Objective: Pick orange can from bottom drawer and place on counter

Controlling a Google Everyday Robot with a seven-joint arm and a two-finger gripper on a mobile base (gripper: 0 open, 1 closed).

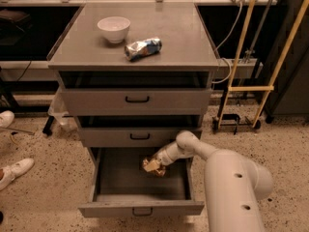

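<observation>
The orange can (153, 166), a small dented shiny orange-brown metal drink can with golden glints, is inside the open bottom drawer (112, 210), the lowest and deepest grey metal drawer of the cabinet, pulled out toward the near side. The can is over the far right part of the drawer's interior, close under the front of the drawer above it. The end effector (156, 162) at the tip of the robot's pale, rounded arm (195, 148) meets the can from the right; whether it is clamped on the can or only against it, I cannot tell. The arm reaches in from the near right, bending down past the drawer's right wall.

Above are the middle grey drawer (108, 137) and the top grey drawer (96, 100), each with a small dark handle; both stand a little way out. The table (181, 37), the flat smooth grey top of the cabinet, carries a round white bowl (114, 29) at the far left and a dented silver-and-blue can (143, 48) lying on its side just to the right of and nearer than the bowl, the two apart.

On the speckled floor at the left lie two white shoes (14, 170), and a yellow metal frame (246, 88) stands to the right of the cabinet
</observation>
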